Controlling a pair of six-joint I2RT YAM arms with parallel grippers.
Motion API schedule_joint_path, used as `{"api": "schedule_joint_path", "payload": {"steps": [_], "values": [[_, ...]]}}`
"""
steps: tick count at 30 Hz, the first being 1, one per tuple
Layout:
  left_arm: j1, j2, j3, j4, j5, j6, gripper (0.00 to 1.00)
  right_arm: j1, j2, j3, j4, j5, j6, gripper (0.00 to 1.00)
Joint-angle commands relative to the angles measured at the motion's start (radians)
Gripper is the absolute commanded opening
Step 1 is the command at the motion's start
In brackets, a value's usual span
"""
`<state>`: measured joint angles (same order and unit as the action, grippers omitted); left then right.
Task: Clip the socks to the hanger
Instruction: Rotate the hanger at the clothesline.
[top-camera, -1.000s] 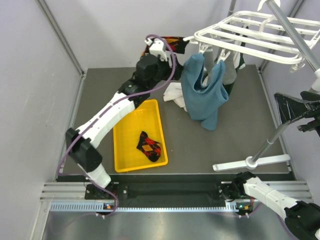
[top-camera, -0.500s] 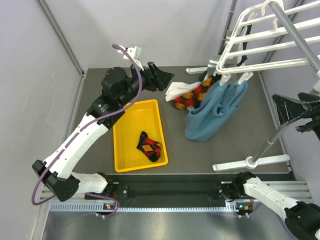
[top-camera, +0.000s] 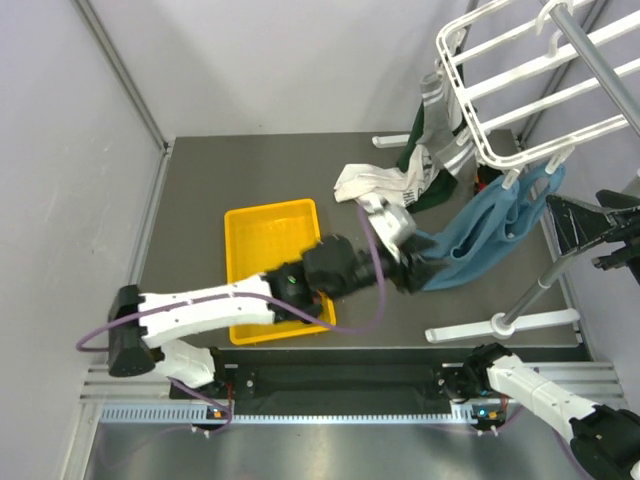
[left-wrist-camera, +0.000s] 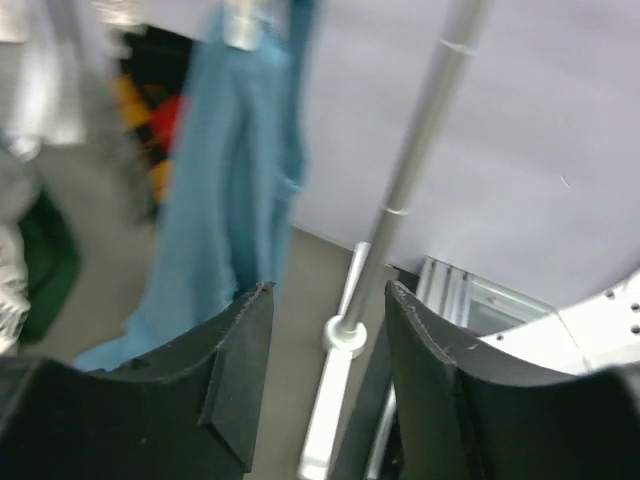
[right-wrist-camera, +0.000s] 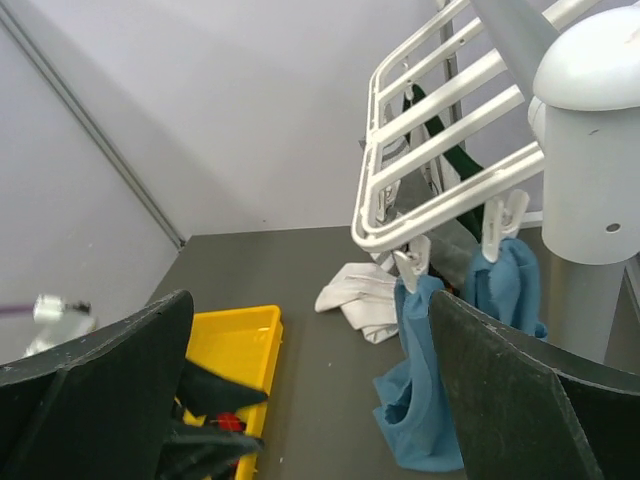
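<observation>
The white hanger (top-camera: 520, 75) hangs tilted at the back right, with blue cloth (top-camera: 480, 245) and green-and-white socks (top-camera: 430, 165) clipped under it. A white sock (top-camera: 365, 183) lies crumpled on the table. In the left wrist view a blurred argyle sock (left-wrist-camera: 150, 115) hangs behind the blue cloth (left-wrist-camera: 215, 200). A red patch of another argyle sock (right-wrist-camera: 228, 422) shows in the yellow tray (right-wrist-camera: 235, 345), under my left arm. My left gripper (top-camera: 405, 275) is open and empty beside the blue cloth's lower end. My right gripper (right-wrist-camera: 310, 300) is wide open, high at the right.
The grey stand pole (top-camera: 535, 285) rises from its white foot (top-camera: 500, 325) at the front right, just beyond my left fingers (left-wrist-camera: 240, 370). The yellow tray (top-camera: 265, 225) lies left of centre with my left arm across its front. Walls close in the left and back.
My left arm swung from the table's back down over the tray to the right front, leaving the argyle sock on the hanger. Its jaws narrowed a little. The hanger turned rightwards.
</observation>
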<state>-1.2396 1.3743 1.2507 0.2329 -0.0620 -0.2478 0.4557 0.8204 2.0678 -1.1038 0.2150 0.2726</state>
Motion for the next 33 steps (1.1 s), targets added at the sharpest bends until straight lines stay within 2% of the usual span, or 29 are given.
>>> {"api": "schedule_joint_path", "payload": {"steps": [1,3,6,8,10,20,22,23,26,27,30,33], "values": [[-0.107,0.127,-0.033,0.301,-0.194,0.212,0.48,0.009,-0.004,-0.008,0.007,0.0,-0.003,1.0],[-0.129,0.259,0.047,0.275,-0.194,0.212,0.38,0.009,-0.007,-0.006,0.004,0.001,-0.007,1.0],[-0.144,0.417,0.121,0.252,-0.196,0.231,0.3,0.009,-0.009,-0.006,0.002,0.014,-0.013,1.0],[-0.149,0.478,0.168,0.258,-0.193,0.234,0.21,0.009,-0.012,-0.011,-0.001,0.02,-0.015,0.99],[-0.149,0.551,0.2,0.275,-0.187,0.232,0.17,0.009,-0.017,-0.018,0.002,0.021,-0.016,1.0],[-0.147,0.753,0.286,0.382,-0.211,0.317,0.15,0.011,-0.007,-0.058,0.024,0.021,-0.035,1.0],[-0.146,0.775,0.273,0.427,-0.202,0.308,0.1,0.009,-0.006,-0.061,0.025,0.026,-0.033,1.0],[-0.144,0.784,0.271,0.431,-0.178,0.303,0.05,0.009,-0.006,-0.063,0.025,0.027,-0.033,1.0],[-0.135,0.799,0.263,0.445,-0.112,0.259,0.01,0.009,-0.01,-0.08,0.032,0.029,-0.032,1.0],[-0.12,0.805,0.262,0.451,-0.049,0.204,0.0,0.009,-0.013,-0.083,0.033,0.027,-0.03,1.0],[-0.08,0.827,0.271,0.457,0.052,0.113,0.0,0.009,-0.013,-0.094,0.039,0.029,-0.029,1.0],[-0.052,0.848,0.282,0.454,0.094,0.064,0.0,0.009,-0.013,-0.104,0.047,0.026,-0.029,1.0]]}}
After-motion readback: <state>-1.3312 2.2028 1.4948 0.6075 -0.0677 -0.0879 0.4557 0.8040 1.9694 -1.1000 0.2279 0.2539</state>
